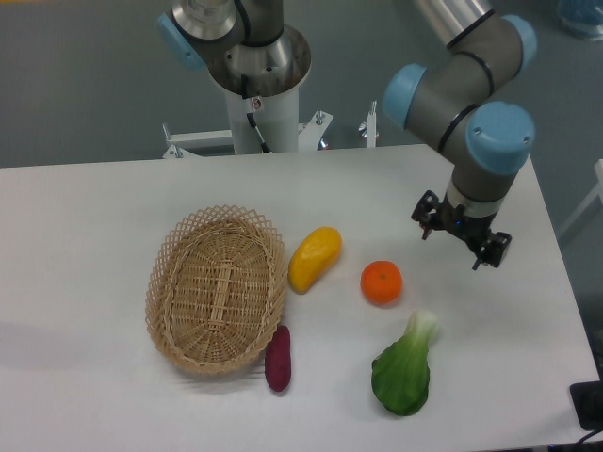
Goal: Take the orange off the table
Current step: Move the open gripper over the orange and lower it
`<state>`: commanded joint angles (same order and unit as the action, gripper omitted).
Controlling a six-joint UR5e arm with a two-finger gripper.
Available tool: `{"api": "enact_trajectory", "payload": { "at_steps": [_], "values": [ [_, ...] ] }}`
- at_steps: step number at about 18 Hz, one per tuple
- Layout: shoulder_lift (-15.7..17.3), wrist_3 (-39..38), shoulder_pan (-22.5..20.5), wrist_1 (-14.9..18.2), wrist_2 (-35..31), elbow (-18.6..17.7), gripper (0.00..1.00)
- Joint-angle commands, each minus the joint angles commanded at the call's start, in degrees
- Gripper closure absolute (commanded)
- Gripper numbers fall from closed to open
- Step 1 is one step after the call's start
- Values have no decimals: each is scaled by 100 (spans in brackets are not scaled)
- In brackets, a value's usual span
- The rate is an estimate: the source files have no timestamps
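Colours on the white table [85,207]

Bright orange [382,282]; yellow-orange mango [315,259]; tan open-weave wicker basket [217,290]; purple sweet potato [278,359]; green, pale-stemmed bok choy [405,369]; grey, blue-capped arm [462,89].

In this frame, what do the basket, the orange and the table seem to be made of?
Basket: woven wicker or rattan, matte tan, with an open lattice rim and visible strands.
Orange: either real fruit or a plastic replica; bright, smooth skin with a soft sheen and a small green stem spot.
Table: probably laminate or painted board, flat uniform white with a faint sheen.
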<state>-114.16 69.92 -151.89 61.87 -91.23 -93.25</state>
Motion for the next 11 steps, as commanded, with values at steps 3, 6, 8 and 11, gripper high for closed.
{"api": "enact_trajectory", "payload": {
  "at_steps": [3, 6, 8, 11],
  "values": [
    [-167, -609, 203, 0, -18, 0, 0],
    [-220, -892, 327, 0, -18, -35, 0],
    [-185, -901, 388, -9, -18, -245, 0],
    [-168, -892, 397, -166, -18, -448, 0]
  ]
}}
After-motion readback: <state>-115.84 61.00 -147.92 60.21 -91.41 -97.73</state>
